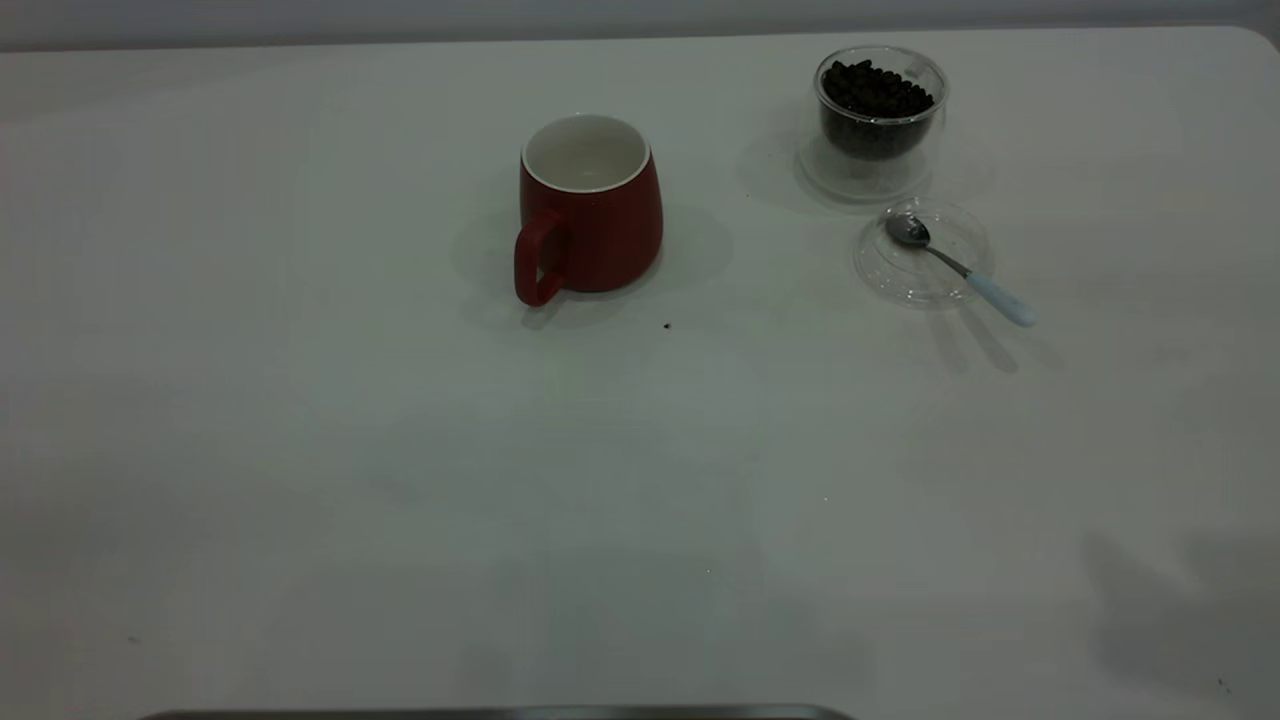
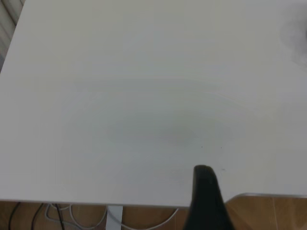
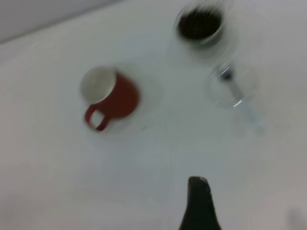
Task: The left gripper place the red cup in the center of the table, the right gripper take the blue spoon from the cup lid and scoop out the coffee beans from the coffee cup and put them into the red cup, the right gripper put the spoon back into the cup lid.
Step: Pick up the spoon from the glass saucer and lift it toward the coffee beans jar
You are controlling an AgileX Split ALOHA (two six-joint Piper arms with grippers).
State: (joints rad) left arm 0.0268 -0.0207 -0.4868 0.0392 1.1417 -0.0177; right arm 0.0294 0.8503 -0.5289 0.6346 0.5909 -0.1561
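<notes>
Red cup (image 1: 590,205) stands upright near the table (image 1: 300,450) centre, handle toward the near edge, interior white and empty of beans. Right of it, well apart, sits the coffee cup (image 1: 880,120), filled with beans (image 1: 875,90). Just in front of the coffee cup lies the lid (image 1: 920,250), with the spoon (image 1: 955,265) resting across it: bowl inside the lid, blue handle projecting over the rim toward the right.

Assessment: the cup placement appears complete or nearly so; no beans are transferred. The step in hand is judged to be the spoon pickup by the right gripper.

Procedure for the pickup:
1. Approach the blue handle where it overhangs the rim, not the metal neck.
2. Align the jaws across the handle axis.
3. Lift clear before moving, so the light lid is not dragged.
4. Keep the bowl level for scooping.

Left gripper (image 2: 206,201): outside the exterior view. Its wrist view shows 1 dark finger over bare table near the table edge, far from all task items. Jaw opening cannot be told; nothing is seen held.

Right gripper (image 3: 199,203): also outside the exterior view. Its wrist view looks down from a raised position on cup, coffee cup, lid and spoon, all well ahead. Only 1 dark finger shows, so jaw opening cannot be told; nothing is seen held.
</notes>
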